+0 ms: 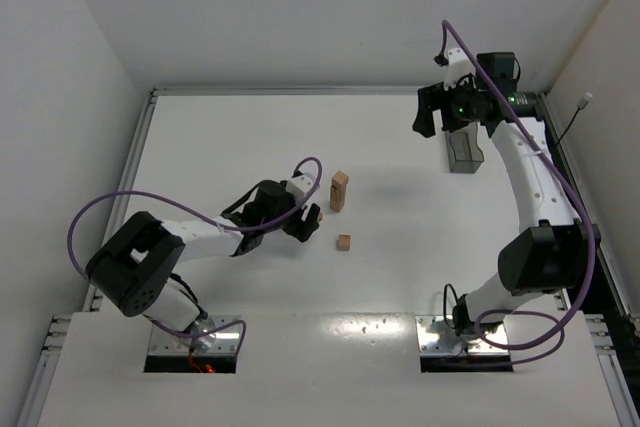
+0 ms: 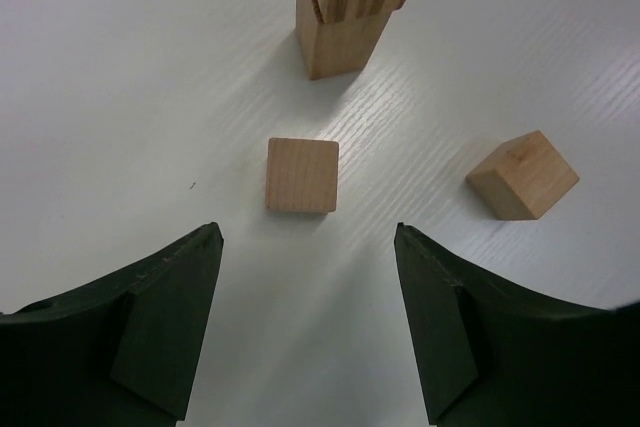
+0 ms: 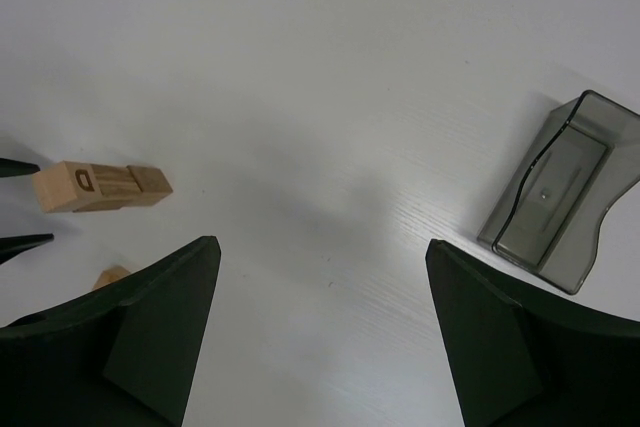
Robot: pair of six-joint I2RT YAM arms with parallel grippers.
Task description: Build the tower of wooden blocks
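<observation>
My left gripper (image 2: 305,235) hangs open and empty just short of a loose wooden cube (image 2: 302,175) near the middle of the table (image 2: 120,97), with the tower (image 2: 345,22) just beyond. I judge this the pick step: advance, straddle the cube, close squarely. My right gripper (image 3: 320,247) is open and empty beside the bin (image 3: 560,192).

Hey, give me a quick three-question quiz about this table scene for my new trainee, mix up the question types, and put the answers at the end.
1. True or false: the left gripper is shut on something.
2. In the left wrist view, how many loose blocks lie beside the tower?
3. The dark bin sits closest to: A the right gripper, B the left gripper, C the tower.
Key: 1 false, its jaws stand open and empty; 2 two; 3 A.
</observation>
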